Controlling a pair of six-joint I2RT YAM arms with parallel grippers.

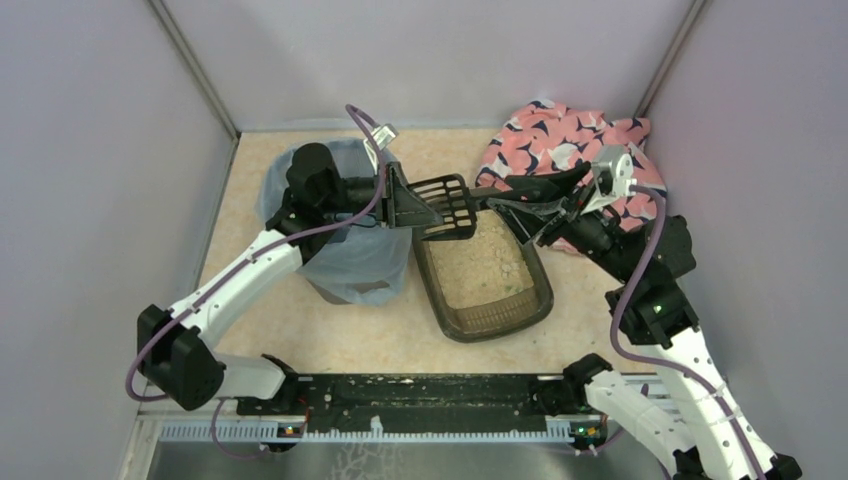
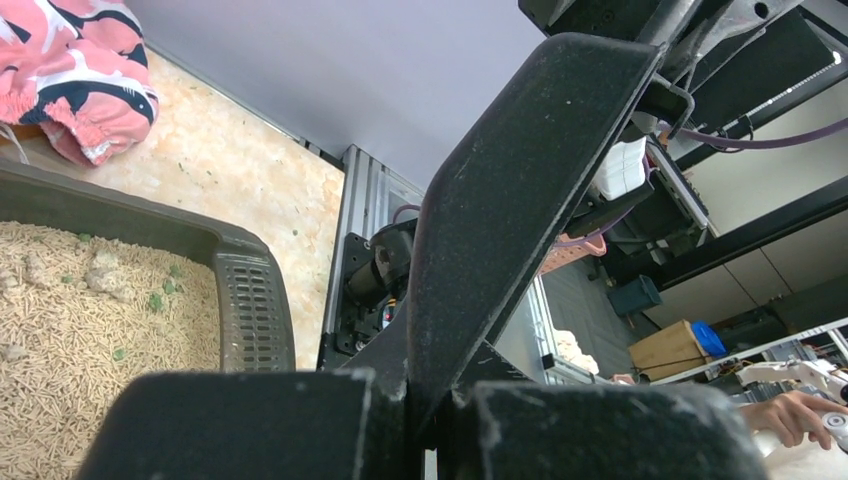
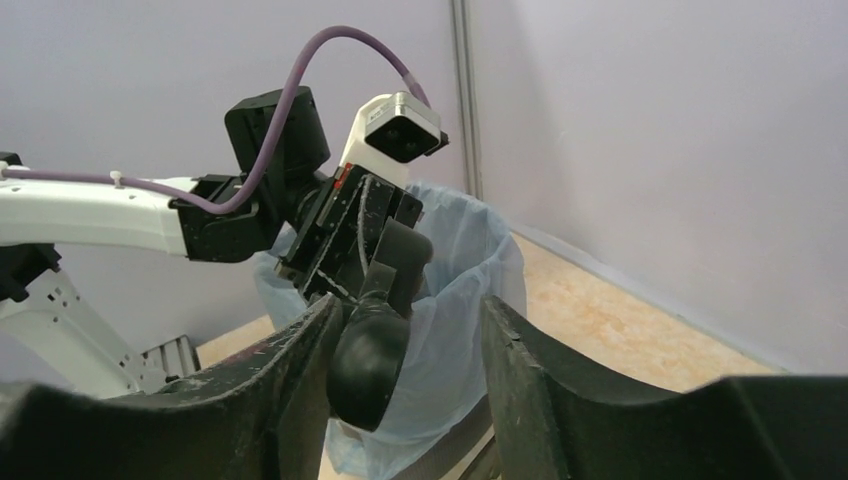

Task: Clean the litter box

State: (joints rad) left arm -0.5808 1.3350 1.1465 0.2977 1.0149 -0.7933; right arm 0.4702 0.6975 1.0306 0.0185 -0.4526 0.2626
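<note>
The litter box (image 1: 495, 322) sits on the surface (image 1: 330, 335) between the bin (image 1: 345, 255) and the right arm, with its long side running away from the arm bases. Both pairs of fingers hang above its far end.

The left fingers (image 2: 250, 430) are clamped shut on the edge of the scoop's head. The scoop's slotted head reaches out over the box's far left corner, just beside the bin. In the left wrist view the box (image 2: 245, 300) lies below and to the left of those fingers. It holds beige litter with a few green specks.

The right fingers (image 3: 270, 390) stand apart and grip nothing. They point at the left gripper, which shows in the gap between them with the bin (image 3: 470, 260) behind it. Whether either finger touches the scoop I cannot tell.

From above, the scoop and the right arm cover the far rim of the box. The left wrist view shows only one corner of it. A pink patterned cloth (image 1: 560, 135) lies behind the right arm, partly hidden by it.
</note>
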